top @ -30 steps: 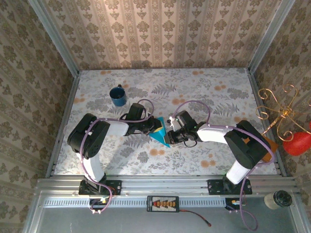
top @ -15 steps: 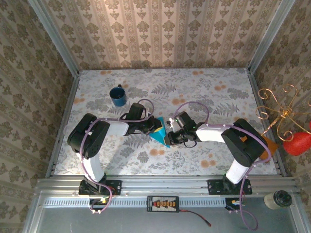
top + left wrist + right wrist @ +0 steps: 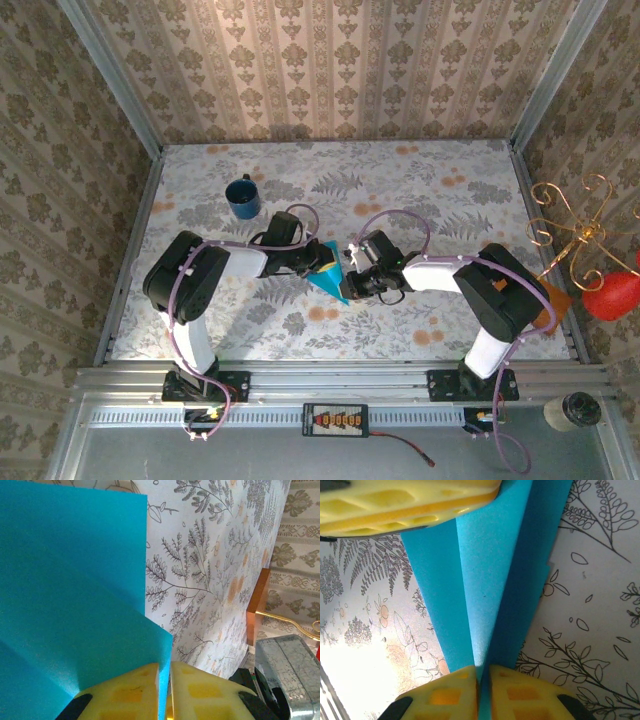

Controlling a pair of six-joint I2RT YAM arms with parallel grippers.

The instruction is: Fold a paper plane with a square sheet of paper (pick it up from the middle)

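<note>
Paper (image 3: pixel 65 605) cropped at wrist-view edges

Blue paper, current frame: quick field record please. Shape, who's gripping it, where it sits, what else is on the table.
object: folded blue paper, creased, tapering to a point
left gripper: shut on its edge
right gripper: shut on it along a crease
position: middle of the table, between the two grippers
lifted or resting: cannot tell
other items: dark blue mug far left, apart from it; orange-brown board at the right edge
</note>
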